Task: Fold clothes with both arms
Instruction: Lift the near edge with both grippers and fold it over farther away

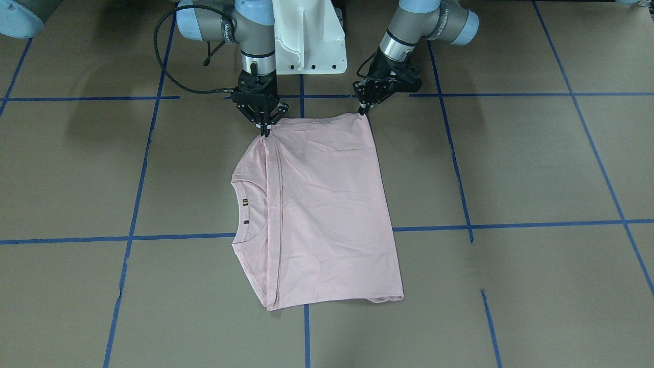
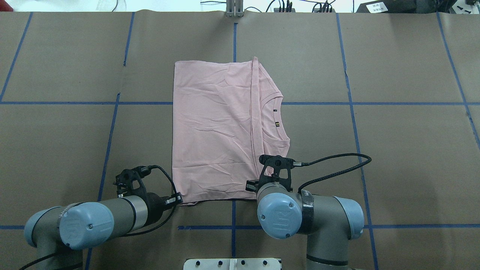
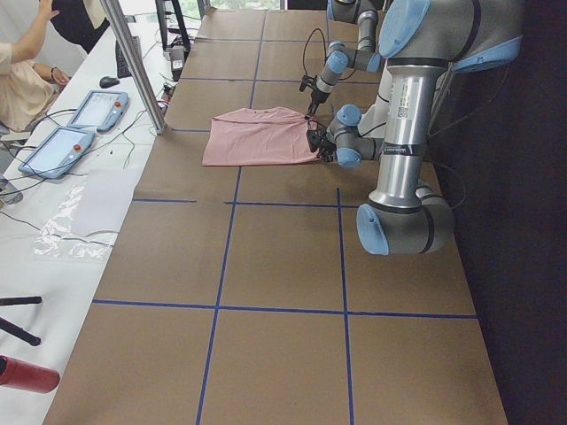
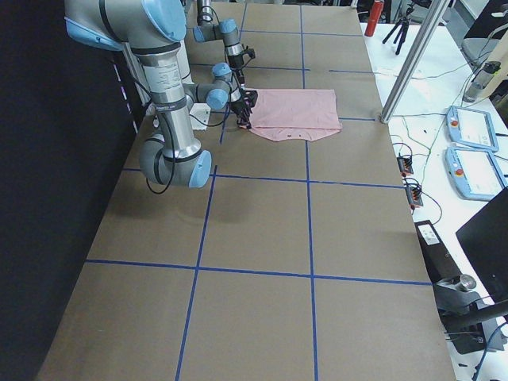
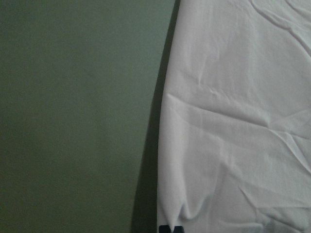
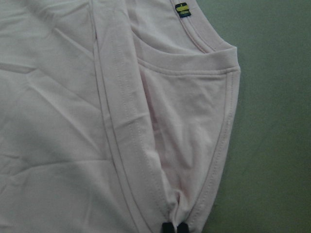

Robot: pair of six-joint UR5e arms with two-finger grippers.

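Both grippers at the folded garment. I see the pale pink T-shirt [image 1: 327, 204] lying flat on the brown desk [image 1: 511, 163], about midway between the desk's two ends. Its near border lies close to the robot's edge, and blue tape lines [image 1: 511, 224] run under and around it. The ribbed neck opening [image 2: 279, 112] faces the desk end on the robot's right. A stitched hem [image 2: 255, 112] runs across the cloth just beside the neck opening, and a small dark label [image 6: 182, 9] sits inside it.

The left gripper [image 1: 364, 108] stands at the shirt's corner nearest the robot's edge, on the side away from the neck. The right gripper [image 1: 265, 132] stands at the matching corner on the neck side. In each wrist view only the very tips of the fingers [image 6: 174, 227] show at the bottom border, drawn together with puckered fabric between them. Each gripper therefore appears to be pinching its corner of the T-shirt.
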